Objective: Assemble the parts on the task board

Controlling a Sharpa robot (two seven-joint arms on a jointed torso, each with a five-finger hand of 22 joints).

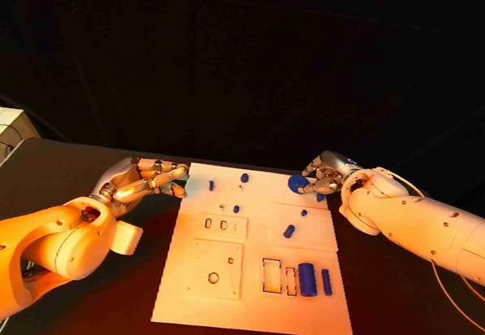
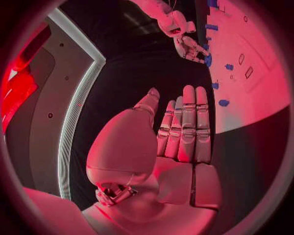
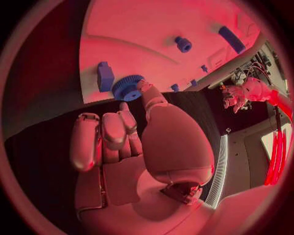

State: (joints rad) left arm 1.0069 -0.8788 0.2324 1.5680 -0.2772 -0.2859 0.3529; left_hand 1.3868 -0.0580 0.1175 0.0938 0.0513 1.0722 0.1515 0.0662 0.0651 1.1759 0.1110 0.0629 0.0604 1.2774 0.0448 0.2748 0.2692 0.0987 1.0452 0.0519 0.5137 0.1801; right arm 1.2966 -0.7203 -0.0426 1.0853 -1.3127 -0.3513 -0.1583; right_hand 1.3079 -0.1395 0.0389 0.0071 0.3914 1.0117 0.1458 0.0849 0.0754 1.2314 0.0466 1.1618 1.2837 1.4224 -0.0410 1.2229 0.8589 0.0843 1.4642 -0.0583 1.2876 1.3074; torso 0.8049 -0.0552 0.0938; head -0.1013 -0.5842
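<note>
- Left hand (image 1: 147, 179) hovers over the black table (image 1: 74, 189) just beside the board's left edge, holding nothing. In the left wrist view its fingers (image 2: 186, 127) lie straight and pressed side by side, thumb a little apart.
- The board (image 1: 253, 300) lies in the middle of the table, its long side running away from the robot.
- Small blue pegs (image 1: 211, 185) stand near the board's far left. One peg (image 1: 244, 178) stands nearer the far edge, and another (image 1: 235, 208) sits above two slots.
- A slanted blue piece (image 1: 290, 231) lies near the board's middle right.
- At the near right, a thick blue cylinder (image 1: 307, 279) and a thinner bar (image 1: 326, 281) lie side by side next to rectangular recesses.
- Right hand (image 1: 322, 176) is at the board's far right corner and pinches a blue gear (image 1: 297, 182). In the right wrist view the thumb tip touches the gear (image 3: 127, 87) at the board's edge, beside a blue block (image 3: 105, 76); the other fingers (image 3: 101, 134) are curled.
</note>
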